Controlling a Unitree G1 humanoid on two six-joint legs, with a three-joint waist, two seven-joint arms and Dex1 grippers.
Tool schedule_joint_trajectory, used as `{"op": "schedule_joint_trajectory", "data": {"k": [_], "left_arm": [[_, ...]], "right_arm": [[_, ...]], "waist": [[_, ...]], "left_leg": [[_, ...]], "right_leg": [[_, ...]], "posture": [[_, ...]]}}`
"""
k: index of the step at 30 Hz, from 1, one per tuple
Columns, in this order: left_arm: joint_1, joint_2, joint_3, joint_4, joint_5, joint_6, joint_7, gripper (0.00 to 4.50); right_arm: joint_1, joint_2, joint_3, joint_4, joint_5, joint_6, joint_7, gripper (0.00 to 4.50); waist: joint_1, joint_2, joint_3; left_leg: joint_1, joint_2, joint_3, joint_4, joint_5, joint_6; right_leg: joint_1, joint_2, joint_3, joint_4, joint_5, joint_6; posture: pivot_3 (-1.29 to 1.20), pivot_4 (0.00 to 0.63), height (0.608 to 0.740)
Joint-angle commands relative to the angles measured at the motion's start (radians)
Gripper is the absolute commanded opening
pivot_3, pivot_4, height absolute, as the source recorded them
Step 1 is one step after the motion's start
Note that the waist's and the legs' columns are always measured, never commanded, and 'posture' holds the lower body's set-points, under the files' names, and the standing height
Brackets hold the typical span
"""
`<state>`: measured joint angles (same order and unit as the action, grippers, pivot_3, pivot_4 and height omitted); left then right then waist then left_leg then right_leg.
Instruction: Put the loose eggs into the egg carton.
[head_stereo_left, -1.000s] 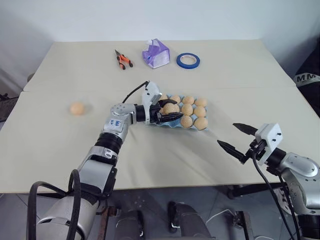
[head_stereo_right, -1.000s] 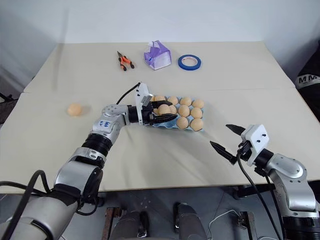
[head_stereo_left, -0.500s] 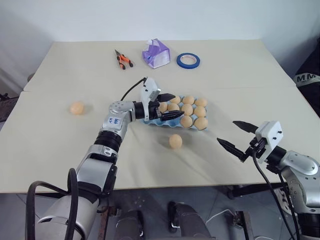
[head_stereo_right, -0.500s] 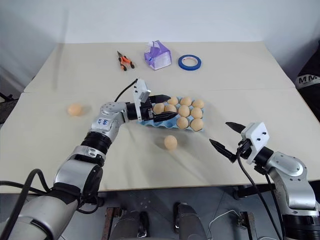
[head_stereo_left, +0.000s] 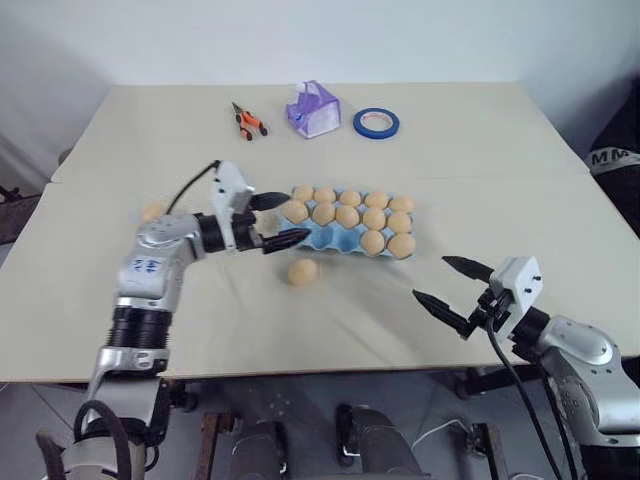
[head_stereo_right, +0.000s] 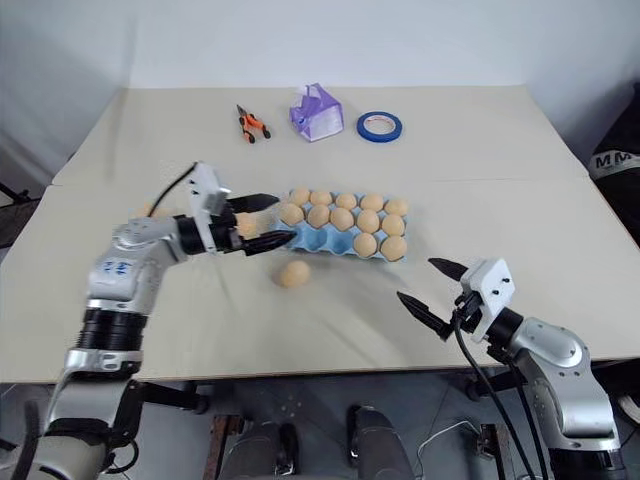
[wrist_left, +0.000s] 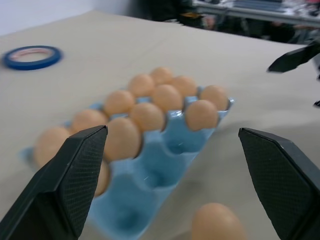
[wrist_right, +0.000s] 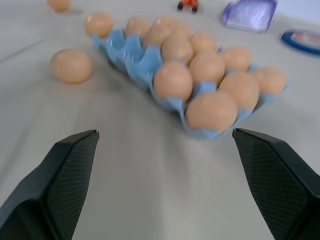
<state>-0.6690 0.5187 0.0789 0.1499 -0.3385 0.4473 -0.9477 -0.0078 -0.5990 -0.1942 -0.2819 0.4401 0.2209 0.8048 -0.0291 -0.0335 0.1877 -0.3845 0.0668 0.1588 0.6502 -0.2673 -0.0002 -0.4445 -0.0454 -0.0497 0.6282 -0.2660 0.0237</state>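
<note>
Both the left claw and right claw gape wide and empty, a loose egg lying below the centre-frame carton.

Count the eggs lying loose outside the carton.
3. One loose egg lies just in front of the egg carton; the others sit farther left, one just off the carton's left end and one partly hidden behind the left arm.
</note>
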Motion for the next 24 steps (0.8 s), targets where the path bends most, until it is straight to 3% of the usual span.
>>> {"op": "schedule_joint_trajectory", "data": {"k": [1,6,11,16,24], "left_arm": [[0.050,0.071,0.087,-0.096,-0.058,0.061,0.017,4.47],[0.209,0.199,0.195,-0.157,-0.073,0.094,0.028,4.47],[0.369,0.247,0.254,-0.262,-0.122,0.146,0.028,4.47],[0.402,0.223,0.237,-0.351,-0.156,0.193,0.075,4.47],[0.322,0.083,0.004,-0.346,-0.069,0.119,0.154,4.47]], "right_arm": [[-0.010,-0.016,-0.018,-0.011,0.018,-0.006,0.018,4.50],[-0.043,-0.026,-0.013,0.031,0.014,-0.011,0.048,4.50],[-0.092,-0.028,0.003,0.080,0.001,-0.018,0.070,4.50],[-0.135,-0.024,0.022,0.116,-0.011,-0.023,0.081,4.50],[-0.138,-0.025,0.012,0.128,-0.019,-0.036,0.086,4.50]], "waist": [[-0.001,0.000,0.000],[-0.003,0.000,0.000],[0.001,0.000,0.000],[0.006,0.000,0.000],[0.001,0.000,0.000]], "left_leg": [[0.000,0.000,0.000,0.000,0.000,0.000],[0.001,0.001,0.000,-0.003,0.003,0.002],[0.001,0.001,0.000,-0.003,0.001,0.001],[-0.001,0.000,-0.002,-0.003,-0.002,-0.002],[-0.001,0.000,-0.001,-0.003,0.000,0.002]], "right_leg": [[0.000,0.000,0.000,0.000,0.000,0.000],[-0.001,0.000,0.000,0.000,0.000,-0.001],[-0.001,0.000,0.000,0.000,-0.001,-0.002],[-0.001,-0.002,-0.001,-0.001,0.000,-0.002],[-0.001,-0.002,-0.001,-0.001,0.000,-0.001]], "posture": [[0.00,0.150,0.740],[0.00,0.150,0.740],[0.00,0.150,0.740],[0.00,0.150,0.740],[0.00,0.150,0.740]]}}
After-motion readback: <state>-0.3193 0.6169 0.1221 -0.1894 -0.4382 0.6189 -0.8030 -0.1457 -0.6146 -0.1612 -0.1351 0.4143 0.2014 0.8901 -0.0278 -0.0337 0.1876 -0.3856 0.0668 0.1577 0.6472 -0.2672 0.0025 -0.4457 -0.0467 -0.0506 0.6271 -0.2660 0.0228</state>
